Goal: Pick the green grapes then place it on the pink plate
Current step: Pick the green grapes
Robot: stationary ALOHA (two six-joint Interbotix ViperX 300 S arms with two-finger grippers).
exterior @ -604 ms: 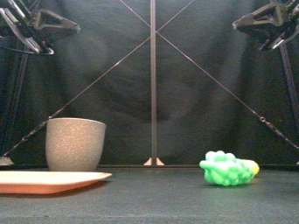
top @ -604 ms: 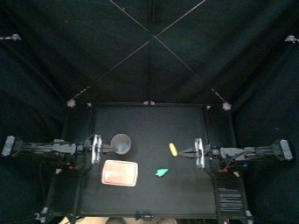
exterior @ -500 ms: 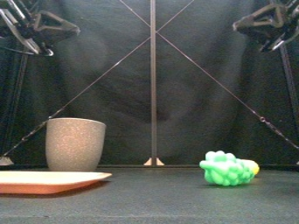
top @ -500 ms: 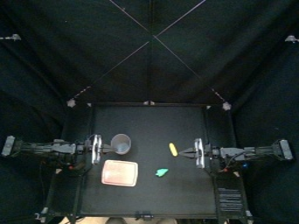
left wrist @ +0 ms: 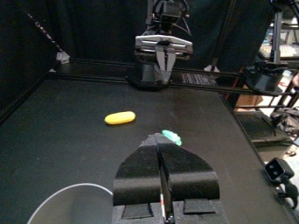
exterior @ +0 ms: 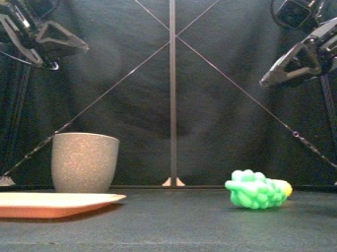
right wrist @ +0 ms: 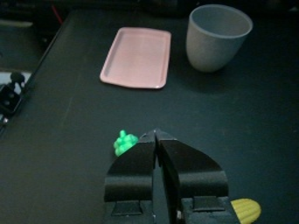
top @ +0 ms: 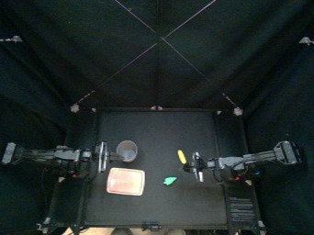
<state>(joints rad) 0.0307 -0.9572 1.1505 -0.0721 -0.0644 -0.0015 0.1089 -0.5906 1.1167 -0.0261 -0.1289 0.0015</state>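
Observation:
The green grapes (top: 170,181) lie right of the table's middle, toward the front; the front view shows the grapes (exterior: 255,191) low at the right. The pink plate (top: 127,181) lies flat to their left. My right gripper (top: 193,166) is shut and empty, hanging above the table just right of and behind the grapes. In the right wrist view its tips (right wrist: 156,136) are close beside the grapes (right wrist: 124,140), with the plate (right wrist: 136,57) beyond. My left gripper (top: 103,156) rests shut at the left side; its view shows the grapes (left wrist: 172,137) past its tips.
A tall grey speckled cup (top: 127,149) stands just behind the plate. A small yellow toy (top: 182,157) lies behind the grapes, near my right gripper. In the front view the cup (exterior: 85,162) stands at the left above the plate (exterior: 53,203).
My right arm has reached in from the right rail toward the grapes and come lower. The left gripper has dipped slightly; the grapes, the plate and the cup have not moved.

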